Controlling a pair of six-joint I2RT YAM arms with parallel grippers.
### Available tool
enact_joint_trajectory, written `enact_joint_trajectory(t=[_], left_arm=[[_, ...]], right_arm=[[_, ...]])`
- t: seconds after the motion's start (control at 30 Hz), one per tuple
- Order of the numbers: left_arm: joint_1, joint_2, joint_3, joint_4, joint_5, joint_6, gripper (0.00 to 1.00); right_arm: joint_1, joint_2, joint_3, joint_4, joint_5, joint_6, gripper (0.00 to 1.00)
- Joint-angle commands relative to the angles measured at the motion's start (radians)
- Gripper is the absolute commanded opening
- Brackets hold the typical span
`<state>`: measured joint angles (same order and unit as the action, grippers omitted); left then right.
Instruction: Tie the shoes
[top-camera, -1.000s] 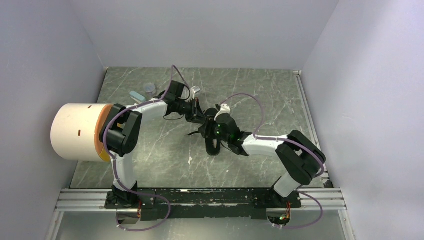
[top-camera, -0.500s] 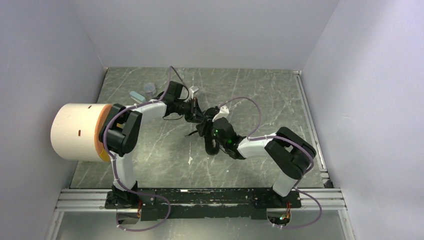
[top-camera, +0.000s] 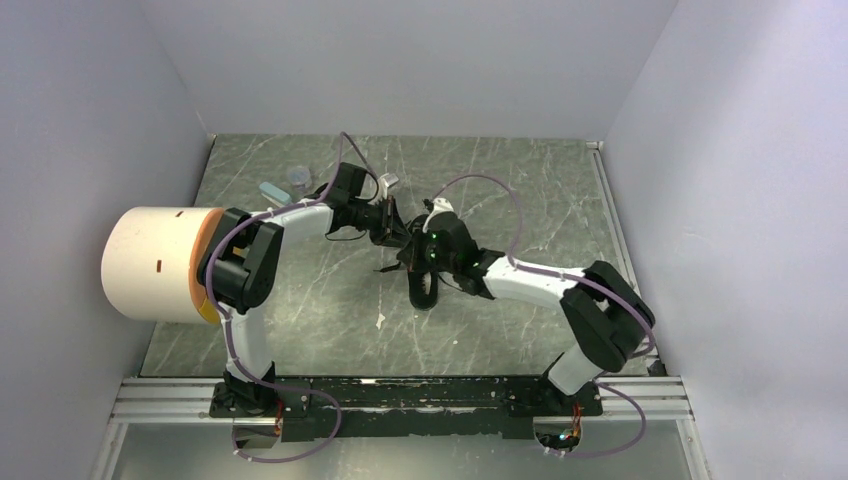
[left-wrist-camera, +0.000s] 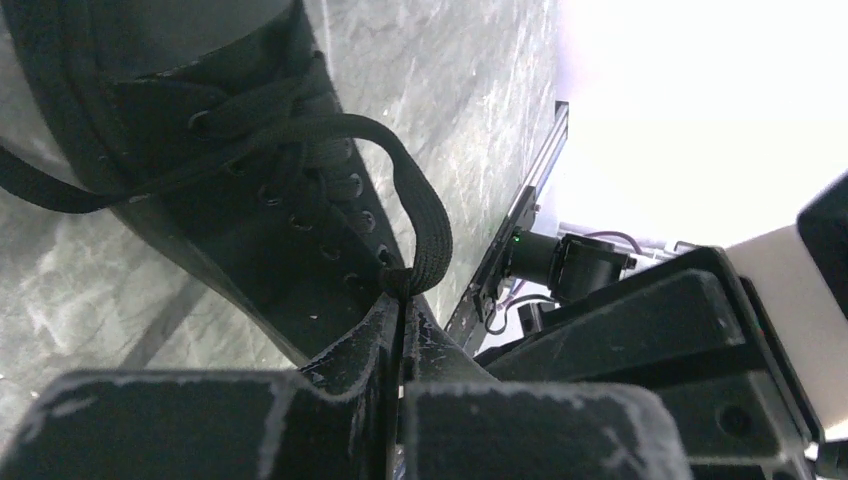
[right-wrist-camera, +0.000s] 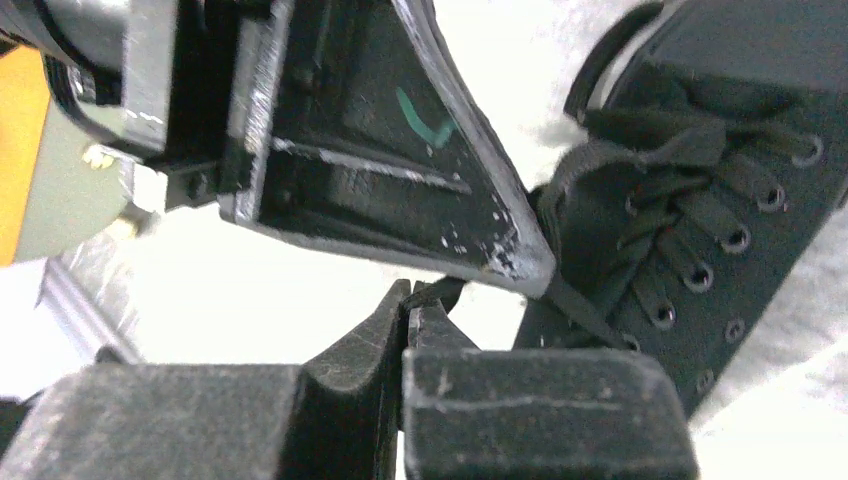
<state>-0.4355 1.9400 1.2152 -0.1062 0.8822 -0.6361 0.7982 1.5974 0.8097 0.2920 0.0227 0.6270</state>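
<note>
No bow yet: by the shoe (left-wrist-camera: 270, 265), left end effector (left-wrist-camera: 402, 300) is clamped on a loop (left-wrist-camera: 428, 215), right end effector (right-wrist-camera: 405, 300) closed, seemingly nipping a lace end (right-wrist-camera: 445, 288).

No legible text, brand, label or number in any view. Only sign: a small green hand-drawn squiggle (right-wrist-camera: 425, 115), tick-like, on the flat side of the left gripper (right-wrist-camera: 520, 262) finger, seen from the right wrist. White cylinder (top-camera: 150, 250) shows two short dark dashes, not characters.
</note>
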Motion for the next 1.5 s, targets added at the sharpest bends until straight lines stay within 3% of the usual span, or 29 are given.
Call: enact_joint_trajectory(t=[0.0,0.13,0.23,0.3,0.47,0.77,0.87,0.97,1.07,1.13,1.27,1.37,1.47], left_arm=[[0.001,-0.044,-0.020,0.088,0.025,-0.014,0.05],[0.001,-0.036,-0.044,0.155,0.043,-0.056,0.05],[0.001,-0.032,-0.031,0.108,0.028,-0.019,0.05],[0.001,-0.036,-0.034,0.078,0.021,-0.010,0.05],[0.001,-0.051,-0.066,0.131,0.011,-0.045,0.05],[0.001,-0.052,-0.051,0.066,0.006,-0.012,0.05],[0.001,-0.049,-0.047,0.069,0.013,-0.019,0.05],[0.001,-0.046,-0.047,0.087,0.019,-0.035,0.05],[0.001,-0.040,-0.036,0.073,0.023,-0.029,0.05],[0.001,-0.039,-0.027,0.047,0.023,-0.014,0.05],[0.001,-0.036,-0.030,0.041,0.021,-0.007,0.05],[0.001,-0.036,-0.050,0.092,0.033,-0.044,0.05],[0.001,-0.029,-0.053,0.099,0.037,-0.054,0.05]], right_arm=[[-0.075,-0.054,0.031,-0.325,-0.370,0.074,0.00],[-0.201,-0.060,0.013,-0.362,-0.671,0.172,0.00],[-0.254,-0.062,0.077,-0.501,-0.745,0.099,0.00],[-0.270,-0.045,0.175,-0.683,-0.729,-0.013,0.04],[-0.286,0.039,0.412,-1.058,-0.578,-0.245,0.02],[-0.282,0.120,0.633,-1.270,-0.236,-0.356,0.00],[-0.252,0.118,0.641,-1.206,-0.033,-0.383,0.02],[-0.208,0.015,0.461,-0.879,0.176,-0.421,0.17],[-0.231,-0.054,0.276,-0.543,0.232,-0.419,0.38],[-0.299,-0.010,0.266,-0.480,0.140,-0.391,0.45],[-0.349,0.131,0.410,-0.687,0.022,-0.356,0.48],[-0.351,0.072,0.329,-0.699,-0.112,-0.372,0.51],[-0.378,-0.029,0.194,-0.592,-0.256,-0.401,0.57]])
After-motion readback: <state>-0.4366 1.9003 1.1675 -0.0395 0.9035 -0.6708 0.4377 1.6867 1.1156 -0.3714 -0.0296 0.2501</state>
